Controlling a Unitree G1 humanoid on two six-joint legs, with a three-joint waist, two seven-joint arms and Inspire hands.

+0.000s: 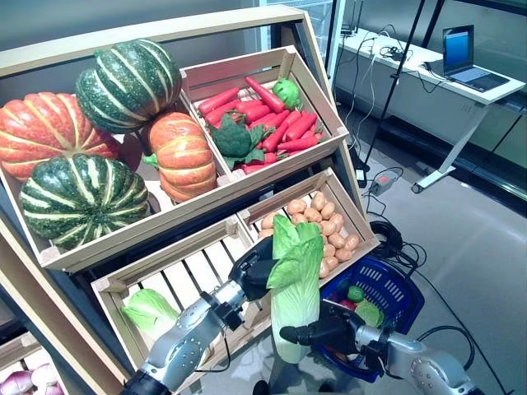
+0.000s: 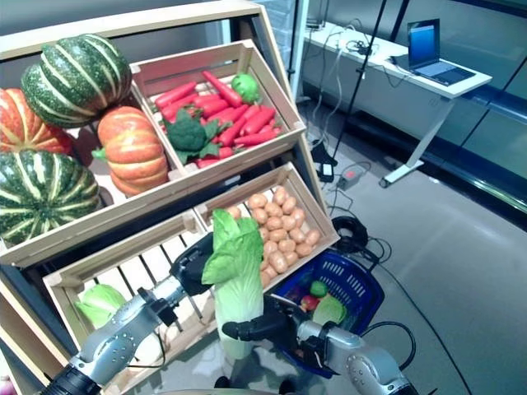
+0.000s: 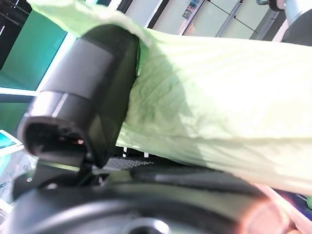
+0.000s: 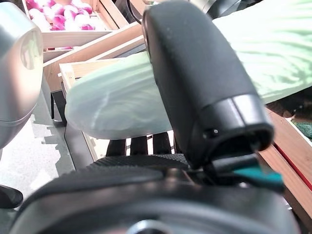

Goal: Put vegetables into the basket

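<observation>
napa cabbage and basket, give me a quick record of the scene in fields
held item: napa cabbage, upright, in front of the shelf
left hand: curled round the cabbage's leafy upper part
right hand: curled round its pale base
basket: blue, on the floor beside the shelf, already holding a few vegetables
lower crates: potatoes; another cabbage
upper crates: pumpkins; carrots
</observation>
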